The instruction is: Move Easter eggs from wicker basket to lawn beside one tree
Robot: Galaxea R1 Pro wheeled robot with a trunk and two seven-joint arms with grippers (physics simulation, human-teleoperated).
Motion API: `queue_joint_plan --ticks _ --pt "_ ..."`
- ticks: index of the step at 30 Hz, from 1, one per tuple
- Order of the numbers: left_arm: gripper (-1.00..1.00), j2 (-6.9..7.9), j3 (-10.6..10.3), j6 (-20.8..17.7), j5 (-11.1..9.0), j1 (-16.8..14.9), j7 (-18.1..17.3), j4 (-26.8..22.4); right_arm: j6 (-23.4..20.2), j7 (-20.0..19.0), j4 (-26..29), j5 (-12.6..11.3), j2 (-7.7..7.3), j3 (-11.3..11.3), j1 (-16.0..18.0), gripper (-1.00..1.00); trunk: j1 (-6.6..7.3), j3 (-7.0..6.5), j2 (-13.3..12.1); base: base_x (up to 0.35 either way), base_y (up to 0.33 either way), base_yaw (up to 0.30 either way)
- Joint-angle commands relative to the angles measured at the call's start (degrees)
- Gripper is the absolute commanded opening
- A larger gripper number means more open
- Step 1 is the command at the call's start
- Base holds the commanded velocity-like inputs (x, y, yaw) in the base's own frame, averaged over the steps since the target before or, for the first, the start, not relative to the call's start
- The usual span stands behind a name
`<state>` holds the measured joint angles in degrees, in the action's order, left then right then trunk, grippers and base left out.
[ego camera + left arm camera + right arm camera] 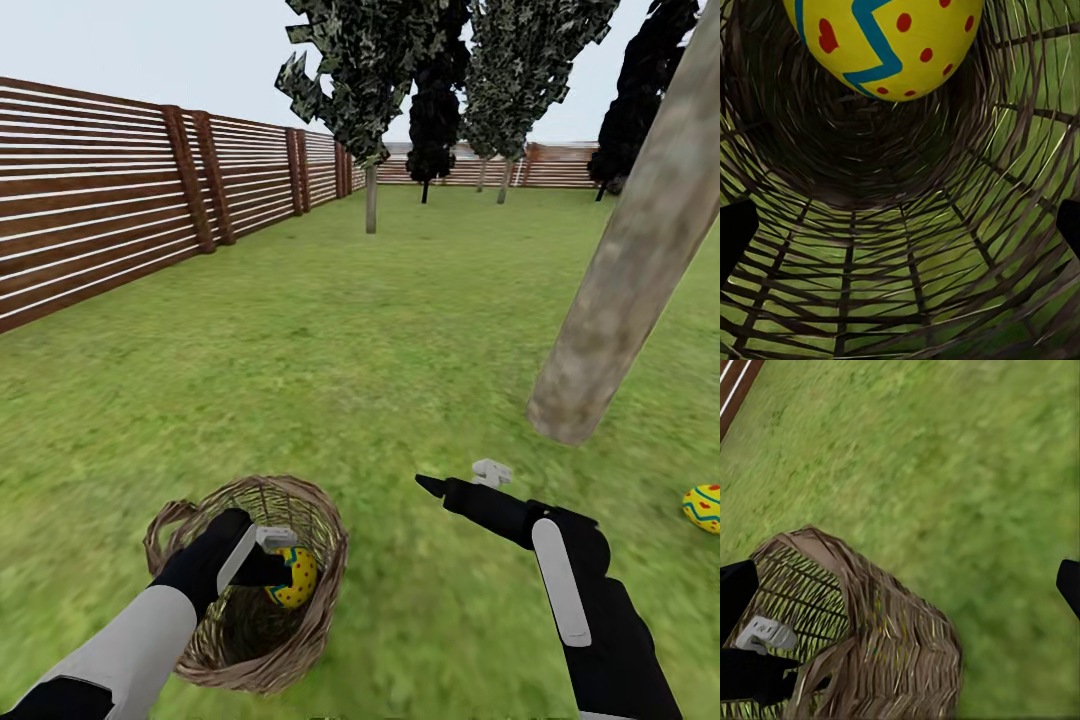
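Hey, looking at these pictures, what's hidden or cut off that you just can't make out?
- Head view: the left end effector covers part of the egg in the basket; a grip cannot be confirmed.
- Left wrist view: that egg is cut by the frame edge.
- Head view: a second egg on the lawn is cut by the right edge.
- The third egg's whereabouts cannot be told.
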<state>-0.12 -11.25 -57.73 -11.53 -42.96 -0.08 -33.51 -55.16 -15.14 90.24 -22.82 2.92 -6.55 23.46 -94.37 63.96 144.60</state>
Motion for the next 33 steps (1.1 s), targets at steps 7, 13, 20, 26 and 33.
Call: queue_joint_plan --ticks 7,13,20,26,33 --pt "1.00 0.03 -0.1 -0.2 -0.1 0.0 0.0 -0.1 -0.3 -0.6 0.0 0.4 0.06 -0.1 0.0 1.00 -0.16 1.60 0.1 0.000 0.000 -0.002" --pt "1.00 0.03 -0.1 0.2 -0.2 0.0 -0.1 0.0 -0.3 -0.6 0.0 0.4 0.06 -0.1 0.0 1.00 -0.32 2.93 0.2 0.000 0.000 0.000" --pt "1.00 0.03 -0.1 1.0 -0.2 0.0 -0.1 0.0 -0.3 -0.6 0.0 0.5 0.06 -0.1 0.0 1.00 -0.40 3.60 0.2 0.000 0.000 0.000" --pt "1.00 0.03 -0.1 1.0 -0.2 0.0 -0.1 0.0 -0.3 -0.6 0.0 0.5 0.06 -0.1 0.1 1.00 -0.40 3.60 0.2 0.006 0.004 0.000" --pt "1.00 0.05 -0.1 1.0 -0.1 0.0 0.0 0.0 -0.3 -0.6 0.0 0.5 0.06 -0.1 0.1 1.00 -0.40 3.60 0.2 0.098 0.051 0.000"
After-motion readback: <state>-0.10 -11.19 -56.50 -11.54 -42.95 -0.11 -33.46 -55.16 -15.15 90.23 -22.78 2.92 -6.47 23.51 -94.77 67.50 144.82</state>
